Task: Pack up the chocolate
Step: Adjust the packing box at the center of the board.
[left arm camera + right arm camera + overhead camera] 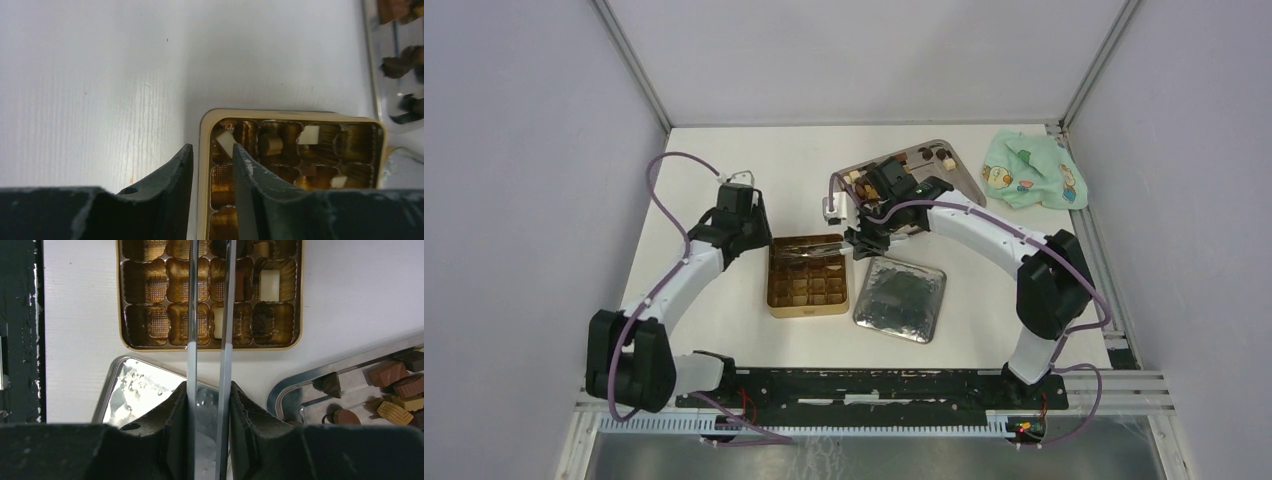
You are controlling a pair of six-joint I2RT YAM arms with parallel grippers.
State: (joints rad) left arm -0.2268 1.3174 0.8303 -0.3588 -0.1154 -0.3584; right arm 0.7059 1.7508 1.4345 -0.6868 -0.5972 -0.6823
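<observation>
1. Grey walls enclose a white bench [724, 160]. A gold tin [809, 275] sits mid-bench with a square silver lid [900, 298] just beside it on the right. A silver tray [944, 165] lies further back, and a patterned cloth [1029, 170] is in the far right corner.
2. The chocolate [395, 385] is split between two places. Most pieces lie loose on the silver tray. A few already sit in the tin's cells: cream squares, a brown piece and a dark one, all along the side nearest the tray.
3. The right end effector [207, 387] is closed on the tongs [192, 290], pinching both blades between its fingers so they run nearly parallel out over the tin. The tips lie beyond the wrist view, so I cannot tell whether they carry a piece.
4. The left end effector [210, 150] stands partly open and holds nothing. Its fingers hover above the tin's wall near a corner, one outside over the bench and one inside over a cell, with a gap showing beside the rim. It is moving freely, not steadying the tin, while the tongs work.
5. Most cells look empty, so the packing seems to be at an early stage.
</observation>
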